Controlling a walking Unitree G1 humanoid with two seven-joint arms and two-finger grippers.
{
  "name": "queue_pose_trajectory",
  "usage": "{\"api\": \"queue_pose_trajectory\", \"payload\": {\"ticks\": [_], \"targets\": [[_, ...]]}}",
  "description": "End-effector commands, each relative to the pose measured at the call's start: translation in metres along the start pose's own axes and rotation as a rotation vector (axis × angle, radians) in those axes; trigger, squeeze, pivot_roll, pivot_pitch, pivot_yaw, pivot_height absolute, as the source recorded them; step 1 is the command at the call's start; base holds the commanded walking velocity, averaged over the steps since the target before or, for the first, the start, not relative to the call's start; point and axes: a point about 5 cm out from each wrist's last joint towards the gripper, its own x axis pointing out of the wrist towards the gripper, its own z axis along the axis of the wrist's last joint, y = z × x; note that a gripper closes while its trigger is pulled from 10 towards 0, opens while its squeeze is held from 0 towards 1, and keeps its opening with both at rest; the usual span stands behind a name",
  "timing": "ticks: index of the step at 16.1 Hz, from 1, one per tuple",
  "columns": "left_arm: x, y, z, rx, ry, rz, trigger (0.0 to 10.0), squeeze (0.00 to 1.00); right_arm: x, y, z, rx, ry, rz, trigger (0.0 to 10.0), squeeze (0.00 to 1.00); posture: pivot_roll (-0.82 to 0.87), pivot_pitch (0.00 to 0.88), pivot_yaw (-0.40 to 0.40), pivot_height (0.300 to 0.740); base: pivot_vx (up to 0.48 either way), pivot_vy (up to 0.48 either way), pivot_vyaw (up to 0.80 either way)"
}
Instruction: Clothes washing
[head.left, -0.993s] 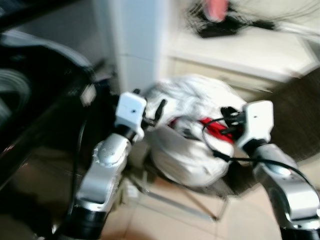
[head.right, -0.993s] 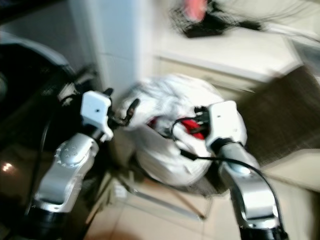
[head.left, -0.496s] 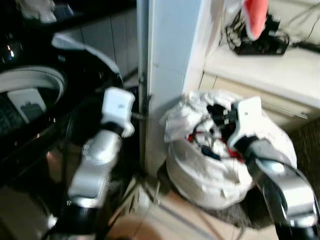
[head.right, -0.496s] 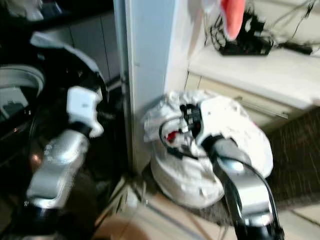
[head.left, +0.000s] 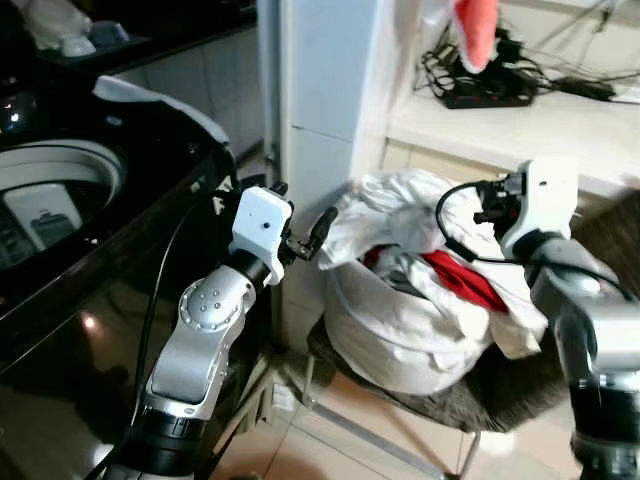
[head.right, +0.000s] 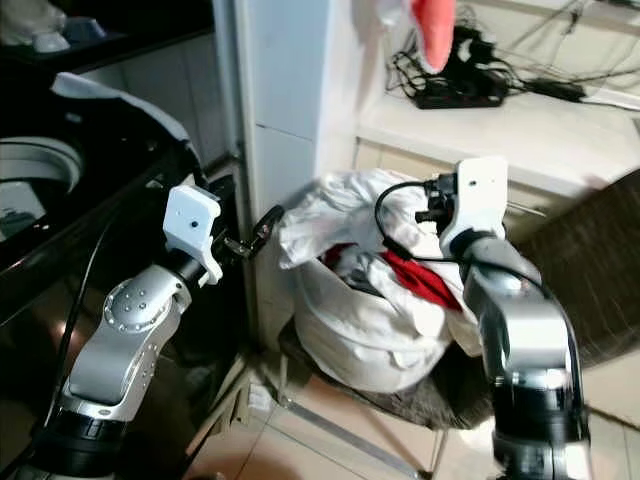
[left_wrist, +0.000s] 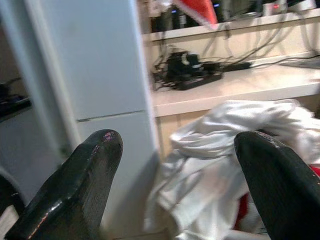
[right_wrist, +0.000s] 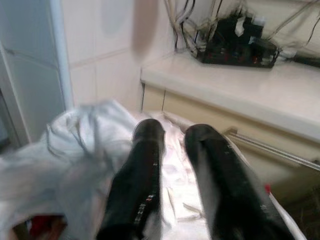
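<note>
Laundry is looking soft and light; we are hovering beside it, left gripper spread, right gripper nearly closed, empty.

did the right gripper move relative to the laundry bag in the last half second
Yes. The right gripper has moved sideways across the top of the white laundry bag, where it was half a second ago, and now sits above the bag's right rim.

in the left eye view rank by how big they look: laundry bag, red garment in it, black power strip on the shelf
1. white laundry bag
2. red garment
3. black power strip, which sits farther from the camera, so its rank against the garment is unsure
</note>
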Motion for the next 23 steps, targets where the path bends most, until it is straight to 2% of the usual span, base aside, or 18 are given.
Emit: {"api": "queue_pose_trajectory", "payload": {"ticks": [1,4,5,6,8,9,11,15,17,23], "targets": [[0.003,-0.003,0.003,0.006,-0.005,-0.030,10.0,0.00,0.007,-0.007,0.005,-0.016,0.012,0.008,10.0,1.00,0.00,0.000,-0.041,0.740,0.000,0.000,0.00],[0.003,0.005,0.002,-0.010,0.016,0.064,10.0,0.00,0.014,-0.003,0.017,-0.029,-0.030,0.046,10.0,1.00,0.01,0.000,-0.050,0.740,0.000,0.000,0.00],[0.003,0.008,0.003,-0.001,0.006,0.092,10.0,0.00,0.010,0.006,0.017,-0.038,-0.059,0.069,10.0,0.00,0.01,0.000,-0.050,0.740,0.000,0.000,0.00],[0.001,0.011,0.002,-0.009,0.002,0.136,10.0,0.00,0.005,0.015,0.015,-0.007,-0.091,0.095,10.0,0.00,0.01,0.000,-0.055,0.740,0.000,0.000,0.00],[0.002,0.012,0.001,-0.008,0.013,0.148,10.0,0.00,0.000,0.022,0.012,0.028,-0.114,0.103,10.0,0.00,0.00,0.000,-0.052,0.740,0.000,0.000,0.00],[0.003,0.013,0.002,0.012,0.014,0.161,10.0,0.00,-0.006,0.030,0.010,0.029,-0.124,0.139,10.0,0.00,0.00,0.000,-0.049,0.740,0.000,0.000,0.00],[0.005,0.014,0.004,0.000,-0.002,0.172,10.0,0.00,-0.013,0.041,0.005,0.011,-0.118,0.185,10.0,0.00,-0.01,0.000,-0.048,0.740,0.000,0.000,0.40],[0.006,0.010,0.004,-0.001,0.000,0.151,10.0,0.00,-0.015,0.038,0.004,0.021,-0.123,0.139,10.0,0.00,-0.01,0.000,-0.048,0.740,0.304,0.000,0.72],[0.007,0.010,0.004,0.000,0.000,0.144,10.0,0.00,-0.015,0.032,0.003,0.058,-0.120,0.097,10.0,0.00,-0.01,0.000,-0.043,0.740,0.323,0.000,0.00],[0.008,0.006,0.004,-0.021,-0.002,0.123,10.0,0.00,-0.018,0.030,0.002,0.053,-0.115,0.082,10.0,0.00,-0.02,0.000,-0.030,0.740,0.275,0.000,0.00]]}}
